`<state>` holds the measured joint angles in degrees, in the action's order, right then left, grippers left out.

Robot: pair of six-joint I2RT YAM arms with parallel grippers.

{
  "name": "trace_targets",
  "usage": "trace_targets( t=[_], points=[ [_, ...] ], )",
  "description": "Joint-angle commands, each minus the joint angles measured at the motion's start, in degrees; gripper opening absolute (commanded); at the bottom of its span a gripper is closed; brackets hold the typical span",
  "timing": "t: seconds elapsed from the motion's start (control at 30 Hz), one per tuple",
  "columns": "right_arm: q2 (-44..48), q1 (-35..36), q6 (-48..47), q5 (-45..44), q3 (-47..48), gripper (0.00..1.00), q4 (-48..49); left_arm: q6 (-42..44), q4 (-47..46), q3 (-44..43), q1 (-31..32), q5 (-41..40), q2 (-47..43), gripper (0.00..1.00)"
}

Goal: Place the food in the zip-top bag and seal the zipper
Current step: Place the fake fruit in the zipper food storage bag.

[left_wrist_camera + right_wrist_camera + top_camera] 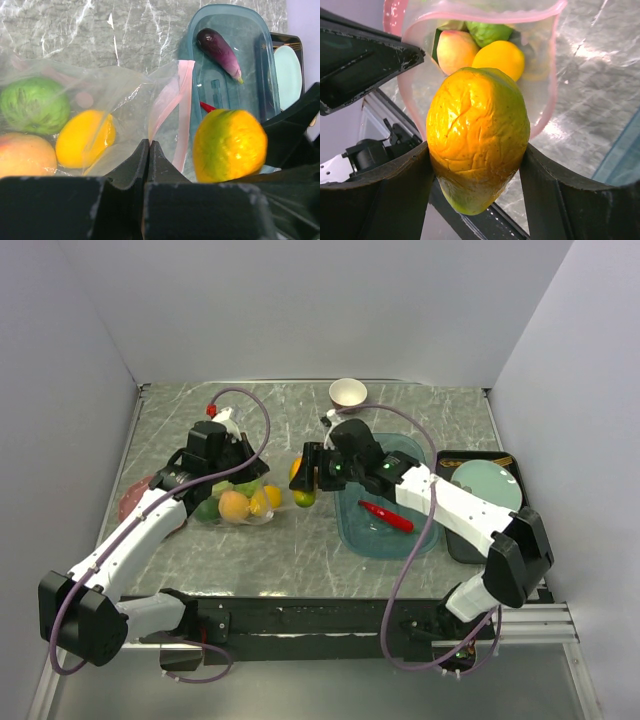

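- Filling the bag (228, 518) is partly done. It lies left of the middle in the top view, and its mouth is wide open.
- Left gripper (149, 150): squeezed tight shut on the bag's edge, just beside the pink strip (182, 100). It holds the mouth up.
- Inside the bag I count three foods for sure: one green cabbage (34, 104), one orange-pink fruit (25, 152) and one yellow lemon (84, 139). The top view hints at one more green one, but I cannot be sure.
- Right gripper (475, 150): in the middle of the top view. Its fingers are partly open and press on both sides of one orange and green fruit (477, 115). The fruit is up in front of the bag's mouth, not inside yet.
- The blue-green tray (350, 525), right of the middle, has two foods in it: one red chili (386, 517) and one purple eggplant (218, 48).
- What is left, I think: three foods must go in, then the pink strip must be pressed shut.
- Other counts: one bag, two trays, two grippers, one bowl (347, 392) at the top middle, and one pale plate (487, 488) at the far right.
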<state>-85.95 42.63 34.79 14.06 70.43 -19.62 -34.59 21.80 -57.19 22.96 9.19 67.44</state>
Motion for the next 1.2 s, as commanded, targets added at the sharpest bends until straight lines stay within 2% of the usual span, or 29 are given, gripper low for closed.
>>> trace_targets(
  t=[0.0,0.37,0.47,0.9,0.93,0.97,1.03,1.1,1.13,1.17],
  points=[
    [-2.4,1.1,0.0,0.9,3.0,0.34,0.9,0.8,-1.6,0.1,0.2,0.0,-0.6,0.01],
    [-7.7,1.8,2.5,1.0,5.8,0.34,3.1,1.5,-1.1,-0.3,0.2,0.4,-1.1,0.01],
    [-10.6,1.8,1.8,0.8,9.1,0.35,0.9,1.7,-0.8,-0.5,0.2,0.3,-0.8,0.01],
    [-15.6,1.8,0.6,0.1,15.7,0.51,-1.8,1.6,-0.5,-1.2,0.2,0.5,-1.9,0.01],
    [-15.6,2.0,0.5,0.6,15.6,0.53,-1.3,1.6,-0.4,-1.3,0.2,0.5,-2.0,0.01],
    [-15.6,2.0,0.6,0.7,15.6,0.61,-1.1,1.6,-0.4,-1.5,0.2,0.4,-2.0,0.01],
    [-15.2,1.9,0.5,1.8,15.5,0.71,-0.3,1.4,-0.3,-1.8,0.2,-0.2,-2.0,0.01],
    [-14.5,1.7,1.5,5.0,14.4,0.77,1.1,0.9,-0.8,-1.9,0.2,-1.0,-2.5,0.01],
    [-12.7,1.0,3.7,12.0,12.9,0.81,7.3,0.8,-1.1,-1.8,0.2,-1.4,-2.9,0.01],
    [-11.5,0.8,5.5,13.9,9.1,0.84,11.3,0.7,-1.4,-1.5,0.2,-1.7,-3.3,0.01]
  ],
)
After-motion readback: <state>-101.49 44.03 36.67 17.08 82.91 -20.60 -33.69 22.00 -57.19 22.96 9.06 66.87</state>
